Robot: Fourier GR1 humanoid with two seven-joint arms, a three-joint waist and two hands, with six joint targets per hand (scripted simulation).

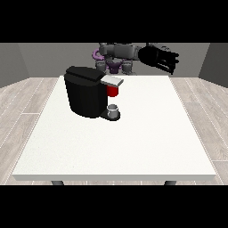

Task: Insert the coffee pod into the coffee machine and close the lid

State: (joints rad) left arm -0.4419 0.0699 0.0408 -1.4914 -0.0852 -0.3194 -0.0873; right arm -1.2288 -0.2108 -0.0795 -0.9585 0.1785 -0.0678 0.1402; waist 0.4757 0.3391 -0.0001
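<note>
The black coffee machine (pixel 85 91) stands on the white table (pixel 133 142), towards the view's left and the far edge. Its grey lid (pixel 112 80) lies nearly flat over a red part (pixel 113 91) at the brew head; that red part is probably the coffee pod already seated, though it is too small to say for sure. A small grey cup (pixel 113 109) sits on the machine's base, directly below the red part.

Only 1 hand is visible: the hand at the view's right (pixel 159 58) hangs raised above the table's far edge, well apart from the machine, its fingers extended and spread, with nothing in them. The hand at the view's left does not show.

Judged from this, the insertion looks done and the lid looks down or almost down. What may be left is pressing the lid fully shut, if a gap remains; the view does not settle that.
</note>
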